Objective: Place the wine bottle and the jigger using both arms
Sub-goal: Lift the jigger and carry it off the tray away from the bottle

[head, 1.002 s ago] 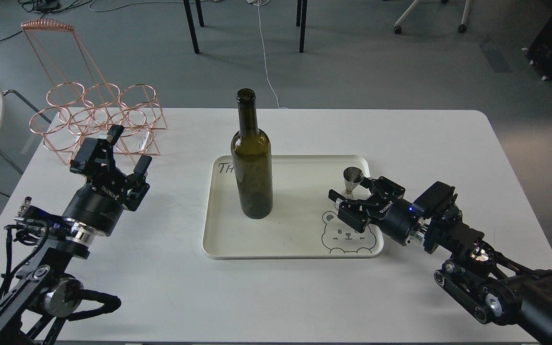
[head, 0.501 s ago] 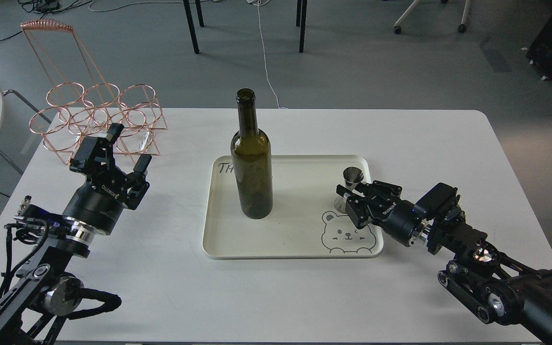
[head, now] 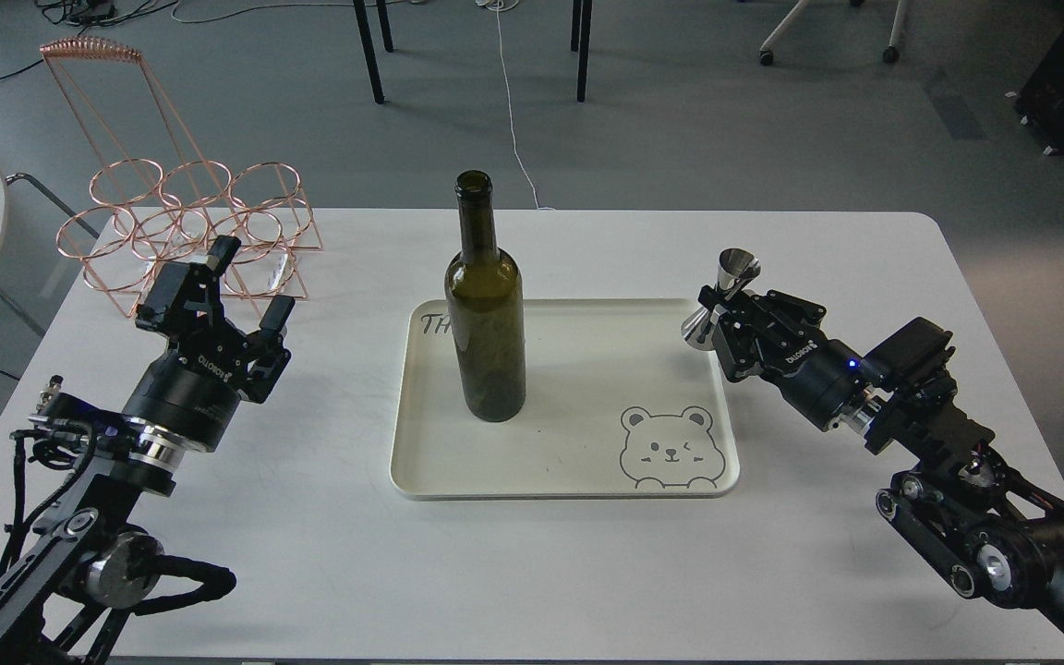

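The wine bottle [head: 486, 314], dark olive-green with no label, stands upright on the left part of the cream tray [head: 578, 480]. My right gripper [head: 715, 309] is shut on the steel jigger [head: 724, 297] at its waist. It holds the jigger tilted in the air above the tray's right edge. My left gripper [head: 246, 286] is open and empty, well left of the bottle and just in front of the copper rack.
A copper wire bottle rack [head: 186, 226] stands at the table's far left corner. The tray has a bear drawing [head: 671, 448] at its front right. The white table [head: 532, 573] has bare surface in front of and right of the tray.
My right gripper closed on the jigger and lifted it up and to the right, off the tray. The left arm and the bottle have stayed put.
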